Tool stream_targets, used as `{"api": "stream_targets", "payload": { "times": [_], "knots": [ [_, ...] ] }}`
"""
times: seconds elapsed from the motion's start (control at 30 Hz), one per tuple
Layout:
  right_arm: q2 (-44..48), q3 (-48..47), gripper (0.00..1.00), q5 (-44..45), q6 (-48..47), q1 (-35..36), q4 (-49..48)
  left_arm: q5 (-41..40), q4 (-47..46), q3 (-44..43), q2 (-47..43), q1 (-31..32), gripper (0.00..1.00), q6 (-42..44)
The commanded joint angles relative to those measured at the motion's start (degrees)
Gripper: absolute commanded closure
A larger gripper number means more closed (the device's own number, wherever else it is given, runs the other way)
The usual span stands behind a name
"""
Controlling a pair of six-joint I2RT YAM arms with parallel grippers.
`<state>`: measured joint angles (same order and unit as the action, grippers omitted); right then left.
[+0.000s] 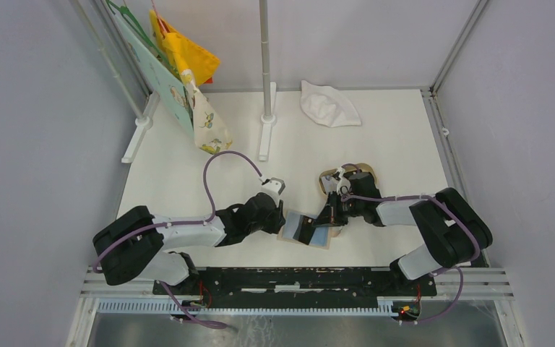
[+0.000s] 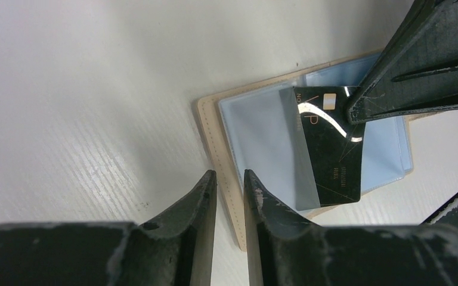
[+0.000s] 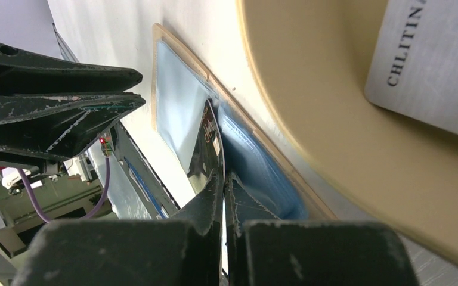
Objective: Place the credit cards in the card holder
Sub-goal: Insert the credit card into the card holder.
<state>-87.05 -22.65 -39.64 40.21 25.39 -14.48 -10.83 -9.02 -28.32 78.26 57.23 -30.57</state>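
Note:
The card holder (image 1: 300, 233) lies open on the white table between my two grippers, its light blue lining (image 2: 256, 131) facing up inside a beige border (image 3: 155, 36). A black credit card (image 2: 331, 155) rests tilted on the lining, its left part under a translucent pocket. My right gripper (image 3: 223, 179) is shut on this card's edge (image 3: 210, 134), and one of its fingers (image 2: 417, 71) shows over the card's corner. My left gripper (image 2: 231, 179) hovers over the holder's beige left edge, jaws narrowly apart and holding nothing. A grey-white card (image 3: 429, 65) lies in the tan tray (image 3: 310, 89).
The tan oval tray (image 1: 361, 173) sits just behind my right gripper (image 1: 330, 217). A white cloth (image 1: 329, 103) lies at the back. A pole stand (image 1: 266, 94) and hanging yellow and patterned bags (image 1: 188, 58) stand at the back left. A black rail (image 1: 296, 278) runs along the near edge.

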Motion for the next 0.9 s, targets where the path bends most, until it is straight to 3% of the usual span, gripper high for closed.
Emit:
{"api": "stream_targets", "payload": {
  "times": [0.0,0.53,0.87],
  "knots": [
    [-3.77,1.0,1.0,5.89,-1.73,0.54,5.33,1.26,-2.5,-0.86,-0.77,0.09,0.7,3.3],
    [-4.86,-2.36,1.0,5.97,-3.94,2.12,6.04,3.31,-4.72,-0.33,-0.63,0.06,0.69,3.5],
    [-6.19,-7.19,0.82,6.67,-10.42,2.11,8.34,5.67,-6.9,1.26,-2.83,0.12,0.68,2.77]
  ]
}}
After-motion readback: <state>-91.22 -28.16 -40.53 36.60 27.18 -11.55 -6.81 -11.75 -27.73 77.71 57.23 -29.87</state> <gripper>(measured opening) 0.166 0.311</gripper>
